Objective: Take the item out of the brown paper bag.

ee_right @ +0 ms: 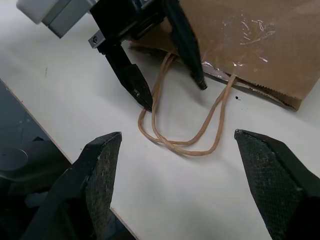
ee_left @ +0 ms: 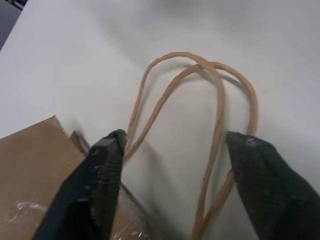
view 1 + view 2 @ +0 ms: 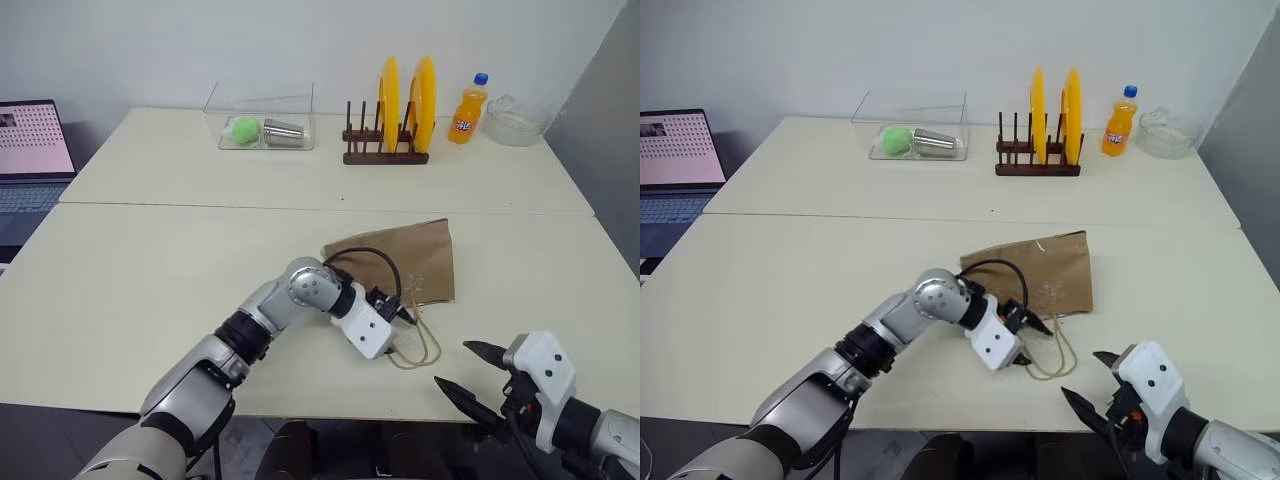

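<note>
Creased brown kraft paper bag (image 3: 405, 262) lies flat mid-table, mouth toward six o'clock, thin tan looped handles (image 1: 186, 131) trailing. We cannot see the item inside. Our left gripper (image 1: 167, 82), jaws spread, straddles the handles at the mouth; our right gripper (image 3: 465, 372) waits spread at five o'clock. Light paper could slide or tear; cords may snag.

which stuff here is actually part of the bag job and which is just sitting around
Job: brown paper bag, its handles, left gripper, right gripper.

Lying about: orange soda bottle, plate rack, clear bin, glass bowl, laptop.
</note>
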`<state>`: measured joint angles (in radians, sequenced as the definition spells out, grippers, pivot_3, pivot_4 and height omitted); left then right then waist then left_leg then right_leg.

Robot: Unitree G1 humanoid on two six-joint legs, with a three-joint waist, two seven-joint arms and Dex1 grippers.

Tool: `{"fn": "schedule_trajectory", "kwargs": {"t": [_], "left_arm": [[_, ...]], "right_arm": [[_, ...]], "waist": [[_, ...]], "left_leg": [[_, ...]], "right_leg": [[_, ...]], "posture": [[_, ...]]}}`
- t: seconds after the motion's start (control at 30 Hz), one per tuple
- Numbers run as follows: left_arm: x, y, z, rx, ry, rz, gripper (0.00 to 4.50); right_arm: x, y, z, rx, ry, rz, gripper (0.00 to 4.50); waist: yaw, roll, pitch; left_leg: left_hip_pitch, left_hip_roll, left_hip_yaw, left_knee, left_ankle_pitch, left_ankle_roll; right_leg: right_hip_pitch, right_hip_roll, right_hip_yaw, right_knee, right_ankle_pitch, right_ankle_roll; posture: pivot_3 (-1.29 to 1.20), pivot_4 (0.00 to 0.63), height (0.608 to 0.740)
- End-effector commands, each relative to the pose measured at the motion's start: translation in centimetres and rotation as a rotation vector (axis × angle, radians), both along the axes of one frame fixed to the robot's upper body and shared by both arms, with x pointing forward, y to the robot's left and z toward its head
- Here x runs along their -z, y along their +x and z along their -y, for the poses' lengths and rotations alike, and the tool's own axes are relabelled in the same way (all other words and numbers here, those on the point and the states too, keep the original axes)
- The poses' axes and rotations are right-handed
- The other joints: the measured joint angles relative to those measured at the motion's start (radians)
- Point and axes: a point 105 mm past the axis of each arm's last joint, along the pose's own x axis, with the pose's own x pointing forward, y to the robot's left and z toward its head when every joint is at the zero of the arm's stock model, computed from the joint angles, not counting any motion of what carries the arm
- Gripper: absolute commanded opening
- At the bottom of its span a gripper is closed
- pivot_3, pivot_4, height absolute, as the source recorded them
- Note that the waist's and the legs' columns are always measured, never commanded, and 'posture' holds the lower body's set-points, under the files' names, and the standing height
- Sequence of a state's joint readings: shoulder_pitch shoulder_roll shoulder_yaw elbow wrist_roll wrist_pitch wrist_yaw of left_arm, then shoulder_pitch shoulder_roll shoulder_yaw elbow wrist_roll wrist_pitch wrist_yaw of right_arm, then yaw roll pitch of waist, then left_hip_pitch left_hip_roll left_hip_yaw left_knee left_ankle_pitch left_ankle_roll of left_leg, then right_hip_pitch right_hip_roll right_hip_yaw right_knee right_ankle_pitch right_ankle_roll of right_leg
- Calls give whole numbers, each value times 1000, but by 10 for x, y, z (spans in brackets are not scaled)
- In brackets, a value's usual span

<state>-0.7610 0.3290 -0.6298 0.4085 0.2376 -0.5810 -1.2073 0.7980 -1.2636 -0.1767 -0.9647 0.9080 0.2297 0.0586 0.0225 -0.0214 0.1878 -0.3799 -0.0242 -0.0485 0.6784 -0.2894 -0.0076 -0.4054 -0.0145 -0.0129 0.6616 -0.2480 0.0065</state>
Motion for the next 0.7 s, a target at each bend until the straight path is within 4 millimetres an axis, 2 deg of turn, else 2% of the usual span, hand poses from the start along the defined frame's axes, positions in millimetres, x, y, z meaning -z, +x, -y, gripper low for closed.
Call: {"fn": "schedule_trajectory", "kwargs": {"t": [0.03,0.2,0.27,0.47,0.7], "left_arm": [[8,-3,0,31,56,16,2034],[11,-1,0,24,65,20,435],[11,1,-1,20,66,21,26],[-2,6,1,-33,-2,-18,26],[-56,17,2,-170,-200,-207,26]], "right_arm": [[-20,-4,-18,-63,45,63,3812],[-21,-2,-19,-64,45,69,3812],[-21,-2,-19,-66,46,70,3812],[-20,-3,-23,-117,16,87,3812],[-11,-5,-27,-286,-167,136,3812]], "waist": [[0,0,0],[0,0,-1],[0,0,-1],[-1,0,-1],[-3,0,-1]], "left_leg": [[0,0,0,0,0,0],[0,0,0,0,0,0],[0,0,0,0,0,0],[0,0,0,0,0,0],[0,0,0,1,0,0]], "right_leg": [[0,0,0,0,0,0],[1,0,0,0,0,0],[1,0,0,0,0,0],[1,0,0,0,0,0],[0,0,0,0,0,0]], "posture": [[0,150,740],[0,150,740],[0,150,740],[0,150,740],[0,150,740]]}}
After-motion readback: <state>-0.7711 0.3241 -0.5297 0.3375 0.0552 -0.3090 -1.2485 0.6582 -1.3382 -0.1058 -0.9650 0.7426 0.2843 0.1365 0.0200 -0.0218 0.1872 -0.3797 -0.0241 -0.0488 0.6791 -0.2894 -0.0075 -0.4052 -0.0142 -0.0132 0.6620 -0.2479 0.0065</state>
